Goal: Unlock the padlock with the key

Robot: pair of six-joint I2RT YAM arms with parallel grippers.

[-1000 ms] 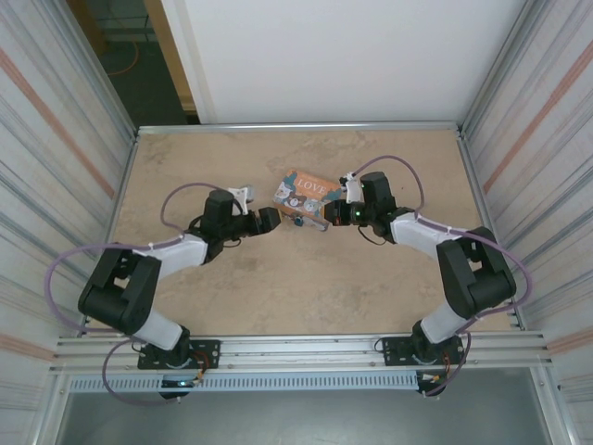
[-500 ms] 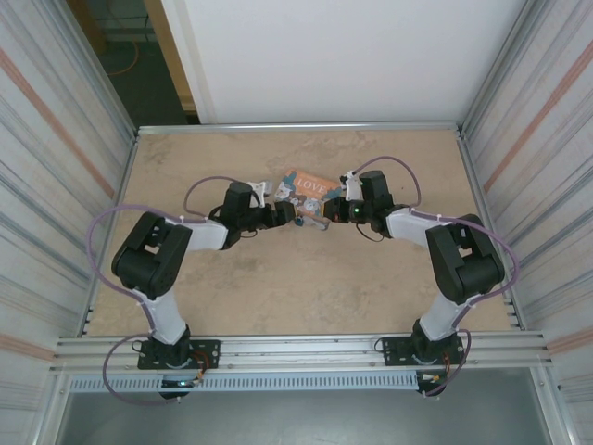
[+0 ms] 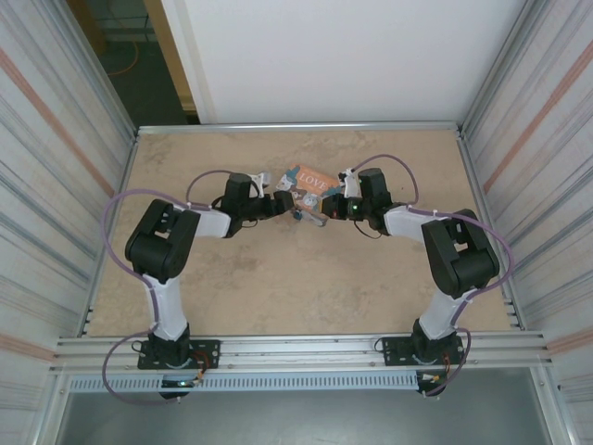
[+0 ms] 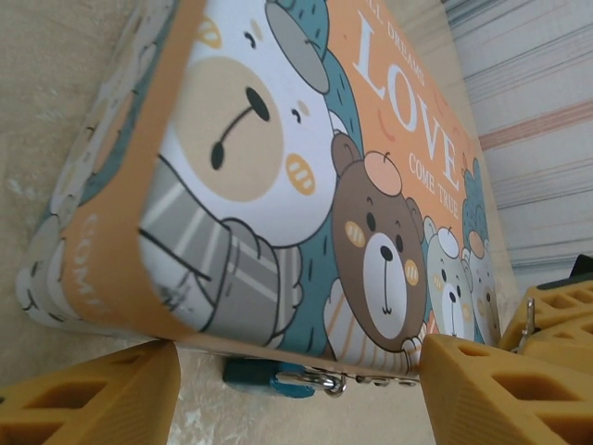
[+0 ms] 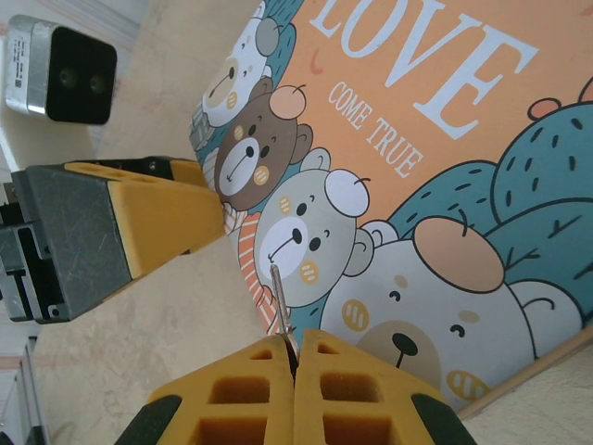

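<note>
The tiny blue padlock hangs by its silvery shackle from the near edge of the "LOVE" tin; from above the padlock sits just below the tin. My left gripper is open, its yellow fingers standing either side of the padlock without touching it. My right gripper is shut on a thin silvery key, whose tip points out over the tin's lid. In the top view the left gripper and right gripper face each other across the padlock.
The right gripper's yellow fingers show past the tin's corner. One finger of the left gripper and its wrist camera lie close to the key. Striped curtains flank the beige table.
The left arm has reached right and forward, bringing its open gripper up to the tin's near edge around the padlock. The right gripper has barely moved.
</note>
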